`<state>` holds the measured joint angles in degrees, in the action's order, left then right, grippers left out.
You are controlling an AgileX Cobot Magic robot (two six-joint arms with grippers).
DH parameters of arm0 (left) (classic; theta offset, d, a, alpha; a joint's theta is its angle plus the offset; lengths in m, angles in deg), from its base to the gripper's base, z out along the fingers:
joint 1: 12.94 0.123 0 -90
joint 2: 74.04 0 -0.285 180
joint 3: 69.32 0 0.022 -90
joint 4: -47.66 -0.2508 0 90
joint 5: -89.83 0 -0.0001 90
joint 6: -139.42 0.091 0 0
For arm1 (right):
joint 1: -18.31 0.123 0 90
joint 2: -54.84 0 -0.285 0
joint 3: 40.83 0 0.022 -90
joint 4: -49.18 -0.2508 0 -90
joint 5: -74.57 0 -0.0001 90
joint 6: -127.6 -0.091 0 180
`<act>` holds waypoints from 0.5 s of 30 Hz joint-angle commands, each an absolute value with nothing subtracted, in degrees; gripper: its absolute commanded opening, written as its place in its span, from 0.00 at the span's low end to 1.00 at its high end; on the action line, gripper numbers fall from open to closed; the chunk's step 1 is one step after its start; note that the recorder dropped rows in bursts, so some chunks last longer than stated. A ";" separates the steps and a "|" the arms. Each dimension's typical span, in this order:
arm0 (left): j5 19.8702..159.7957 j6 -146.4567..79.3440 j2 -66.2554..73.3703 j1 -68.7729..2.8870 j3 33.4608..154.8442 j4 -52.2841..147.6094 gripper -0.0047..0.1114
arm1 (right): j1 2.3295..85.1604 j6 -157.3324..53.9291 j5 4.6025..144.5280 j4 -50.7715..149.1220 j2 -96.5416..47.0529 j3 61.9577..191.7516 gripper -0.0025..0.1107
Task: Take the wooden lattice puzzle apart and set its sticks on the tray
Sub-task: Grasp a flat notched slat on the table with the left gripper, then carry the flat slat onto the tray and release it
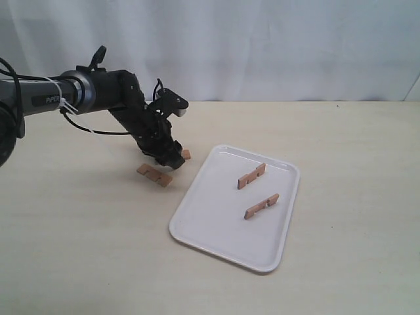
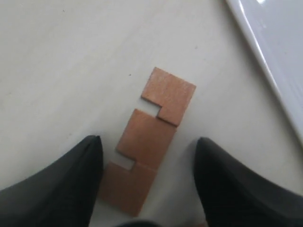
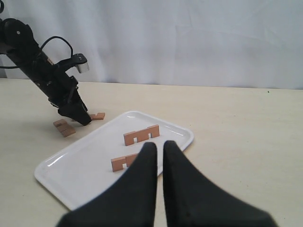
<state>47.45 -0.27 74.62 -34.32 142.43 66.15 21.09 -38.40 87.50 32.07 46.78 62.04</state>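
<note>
No assembled lattice puzzle shows; its sticks lie apart. Two sticks (image 1: 251, 176) (image 1: 261, 206) rest on the white tray (image 1: 203, 226). A third stick (image 1: 155, 174) lies flat on the table left of the tray. My left gripper (image 1: 169, 159) is down at the table, open, its dark fingers on either side of a fourth flat notched stick (image 2: 151, 137); one finger (image 2: 80, 175) is close to the stick's edge, the other stands apart. That stick's end (image 1: 186, 155) peeks out beside the fingertips. My right gripper (image 3: 156, 144) is shut and empty, hovering on the tray's right; it is out of the exterior view.
The tray's rim (image 2: 265, 61) runs close beside the stick under my left gripper. A white curtain (image 1: 262, 46) backs the pale table. The left arm (image 1: 98, 92) with its cables reaches in from the far left.
</note>
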 commanded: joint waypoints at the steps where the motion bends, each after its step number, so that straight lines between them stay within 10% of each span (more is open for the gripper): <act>1: 42.78 -0.57 75.53 -34.27 142.19 66.19 0.51 | 21.14 -38.34 87.76 32.08 47.05 61.96 0.06; 12: 42.95 -0.44 75.53 -34.27 142.19 65.86 0.04 | 21.14 -38.34 87.76 32.08 47.05 61.96 0.06; 15: 43.09 -0.21 74.56 -34.27 142.19 65.86 0.04 | 21.14 -38.34 87.76 32.08 47.05 61.96 0.06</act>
